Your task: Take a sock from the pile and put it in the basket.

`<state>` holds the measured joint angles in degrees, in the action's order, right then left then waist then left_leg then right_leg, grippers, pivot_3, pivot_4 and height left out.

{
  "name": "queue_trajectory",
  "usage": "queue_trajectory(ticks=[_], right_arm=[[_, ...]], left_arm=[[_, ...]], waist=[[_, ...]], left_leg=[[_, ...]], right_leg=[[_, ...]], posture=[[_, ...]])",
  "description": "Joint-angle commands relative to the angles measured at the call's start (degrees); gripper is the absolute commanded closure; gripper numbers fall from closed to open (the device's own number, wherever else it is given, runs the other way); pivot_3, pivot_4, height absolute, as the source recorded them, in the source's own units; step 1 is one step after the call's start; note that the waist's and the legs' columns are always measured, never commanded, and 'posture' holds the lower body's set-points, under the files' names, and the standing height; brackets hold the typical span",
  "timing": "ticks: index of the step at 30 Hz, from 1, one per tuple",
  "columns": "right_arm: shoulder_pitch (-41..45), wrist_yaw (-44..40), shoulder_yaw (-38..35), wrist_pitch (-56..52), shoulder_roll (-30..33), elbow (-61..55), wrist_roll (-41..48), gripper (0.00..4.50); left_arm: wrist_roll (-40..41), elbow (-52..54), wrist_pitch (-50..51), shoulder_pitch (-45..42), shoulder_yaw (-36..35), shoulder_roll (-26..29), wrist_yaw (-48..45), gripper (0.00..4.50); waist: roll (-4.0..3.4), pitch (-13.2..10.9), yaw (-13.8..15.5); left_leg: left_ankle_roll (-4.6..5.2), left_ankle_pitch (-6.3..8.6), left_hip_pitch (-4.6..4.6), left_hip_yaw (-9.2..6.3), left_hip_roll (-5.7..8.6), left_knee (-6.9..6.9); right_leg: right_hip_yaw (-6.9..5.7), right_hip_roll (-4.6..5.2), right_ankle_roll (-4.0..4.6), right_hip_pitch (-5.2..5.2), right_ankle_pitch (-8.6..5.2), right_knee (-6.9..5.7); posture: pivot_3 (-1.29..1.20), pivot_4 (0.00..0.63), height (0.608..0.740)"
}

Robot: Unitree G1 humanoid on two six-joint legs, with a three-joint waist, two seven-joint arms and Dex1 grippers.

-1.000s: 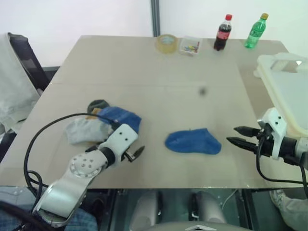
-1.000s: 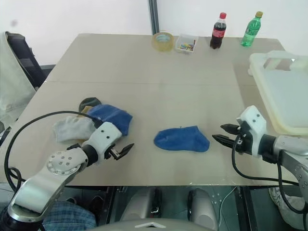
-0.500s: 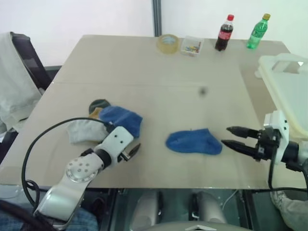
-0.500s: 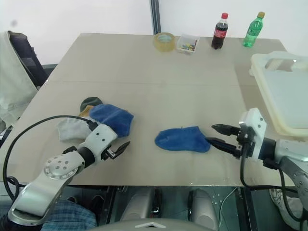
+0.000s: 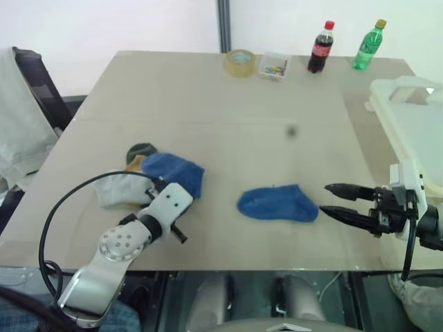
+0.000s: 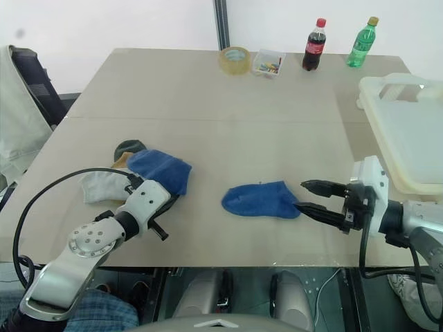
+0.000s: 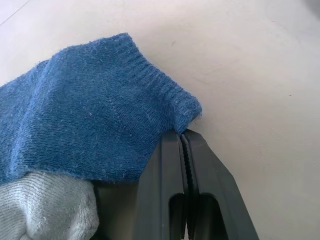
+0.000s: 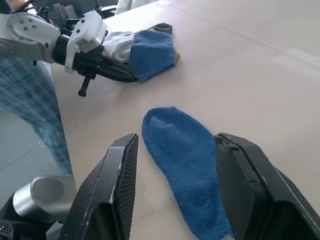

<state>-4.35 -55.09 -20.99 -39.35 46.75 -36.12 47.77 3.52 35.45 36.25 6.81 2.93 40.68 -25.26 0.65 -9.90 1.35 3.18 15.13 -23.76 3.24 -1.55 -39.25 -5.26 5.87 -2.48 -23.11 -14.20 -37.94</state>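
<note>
Loose blue ankle sock (image 5: 278, 203) flat mid-table, apart from the pile (image 5: 149, 174). Right gripper (image 5: 331, 199) half open, empty, just beside its cuff (left gripper (image 7: 183, 145) shut at pile's blue cuff, grip unclear). Next: advance, pinch, carry to pale translucent plastic basket (image 5: 412, 124).

Probably a lab or test room: a bare pale table (image 5: 208, 97) against a plain white wall (image 5: 104, 24), with tape roll (image 5: 239, 61) and bottles (image 5: 320, 47) at its far edge.

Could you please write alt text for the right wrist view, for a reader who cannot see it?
The right gripper is open above a lone blue sock on the table. Beyond, the shut left gripper touches the sock pile.
</note>
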Motion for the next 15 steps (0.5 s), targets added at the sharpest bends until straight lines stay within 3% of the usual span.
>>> queue_trajectory(ticks=[1,9,13,15], right_arm=[[0.4,0.49,-0.27,1.5,0.27,-1.1,0.36,2.07],[1.62,1.26,1.92,2.66,0.22,-0.2,-1.06,2.07],[3.61,2.99,4.04,2.76,-0.62,-0.23,-1.47,2.07],[4.2,3.47,4.24,2.66,-0.75,-0.18,-1.15,2.07]], left_arm=[[-1.15,-0.22,-0.15,-0.37,0.73,-0.38,-0.34,4.48],[-1.85,-7.22,0.78,-13.87,4.54,-4.79,-0.26,4.48],[-5.1,-22.86,-2.54,-27.65,12.59,-10.52,-2.14,4.48],[-4.31,-27.21,-1.79,-31.41,12.85,-14.47,-1.82,4.48]], waist=[[0.0,0.0,0.0],[0.03,-0.02,0.99],[0.06,-0.01,1.43],[0.1,-0.02,1.13]], left_leg=[[0.0,0.0,0.0,0.0,0.0,0.0],[0.0,0.0,-0.02,-0.02,0.04,-0.03],[0.01,-0.02,-0.1,-0.07,0.14,-0.09],[0.02,-0.01,-0.05,-0.14,0.26,-0.15]], right_leg=[[0.0,0.0,0.0,0.0,0.0,0.0],[-0.05,-0.02,-0.01,0.01,0.0,-0.01],[-0.13,0.0,-0.01,0.02,0.01,-0.02],[-0.18,-0.02,-0.02,0.13,0.01,-0.01]], posture=[[0.0,0.15,0.735],[0.0,0.15,0.735],[0.0,0.15,0.735],[0.0,0.15,0.735]])
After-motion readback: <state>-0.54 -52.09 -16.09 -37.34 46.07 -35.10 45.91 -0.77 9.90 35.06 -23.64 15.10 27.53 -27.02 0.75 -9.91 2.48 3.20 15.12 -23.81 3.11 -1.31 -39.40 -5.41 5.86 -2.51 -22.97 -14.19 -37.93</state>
